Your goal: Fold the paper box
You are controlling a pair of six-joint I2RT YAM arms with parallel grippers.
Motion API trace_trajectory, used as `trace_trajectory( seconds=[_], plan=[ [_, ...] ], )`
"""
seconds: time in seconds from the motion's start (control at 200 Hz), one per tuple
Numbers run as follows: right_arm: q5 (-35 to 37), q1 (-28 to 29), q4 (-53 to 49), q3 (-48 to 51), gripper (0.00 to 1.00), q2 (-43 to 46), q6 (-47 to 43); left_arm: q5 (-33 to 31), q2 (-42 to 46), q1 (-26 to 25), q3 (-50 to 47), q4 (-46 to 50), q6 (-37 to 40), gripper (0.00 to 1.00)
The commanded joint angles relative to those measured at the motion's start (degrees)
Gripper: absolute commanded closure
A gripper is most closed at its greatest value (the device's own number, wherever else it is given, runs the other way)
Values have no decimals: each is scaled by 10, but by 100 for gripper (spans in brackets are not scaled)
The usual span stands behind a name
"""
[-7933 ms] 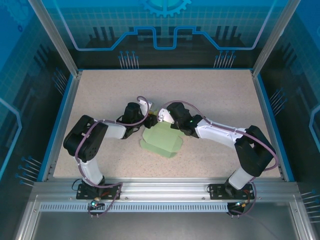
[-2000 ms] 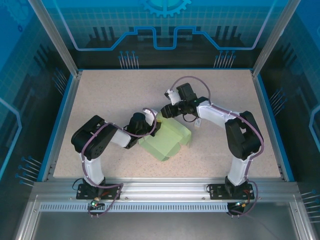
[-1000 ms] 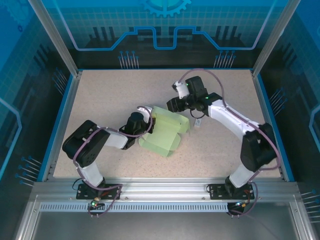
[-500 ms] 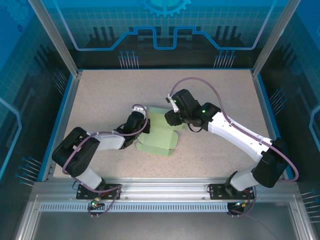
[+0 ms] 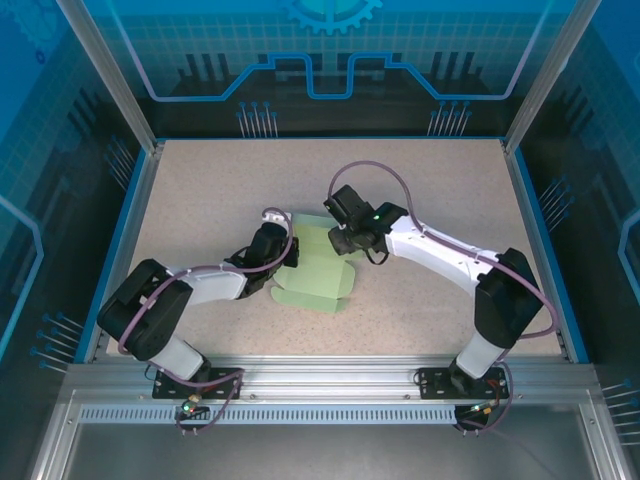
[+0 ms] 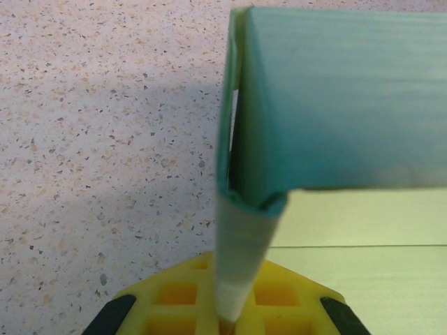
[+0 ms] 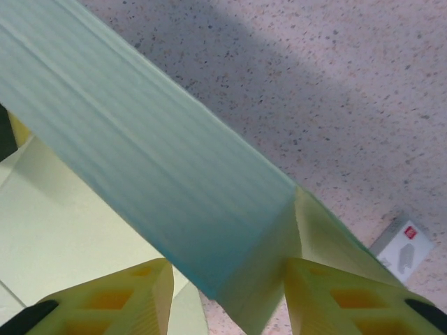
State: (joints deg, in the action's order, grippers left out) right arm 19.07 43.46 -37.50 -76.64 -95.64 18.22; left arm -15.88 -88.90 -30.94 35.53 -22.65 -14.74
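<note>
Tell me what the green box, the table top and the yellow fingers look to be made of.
Paper box: thin card, matt pale green; faint ribbing and sharp creases show.
Table top: speckled beige, stone-like or laminate, fairly matt; can't tell which.
Right tool fingers: yellow plastic, probably, judging by the moulded grid of pockets.

– Can any writing, number or brand be read?
– None can be read. A small white tag [image 7: 404,246] is seen on the speckled table [image 7: 335,84], at about four o'clock in the right wrist view. A red mark and a grey figure are printed on it, but no letters or digits can be made out
</note>
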Motion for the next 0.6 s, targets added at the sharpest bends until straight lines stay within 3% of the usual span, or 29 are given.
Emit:
trace_trajectory(
  seconds=[0.0,0.335,0.595],
  plan=[
    [-43,2,30,-3,55,-10,38,-11,19,-4,17,7,-7,96],
    [-149,-22,199,85,55,52,72,-11,23,-5,16,14,-10,96],
    [-51,5,101,140,53,113,74,-13,24,-5,23,28,-20,96]
  ],
)
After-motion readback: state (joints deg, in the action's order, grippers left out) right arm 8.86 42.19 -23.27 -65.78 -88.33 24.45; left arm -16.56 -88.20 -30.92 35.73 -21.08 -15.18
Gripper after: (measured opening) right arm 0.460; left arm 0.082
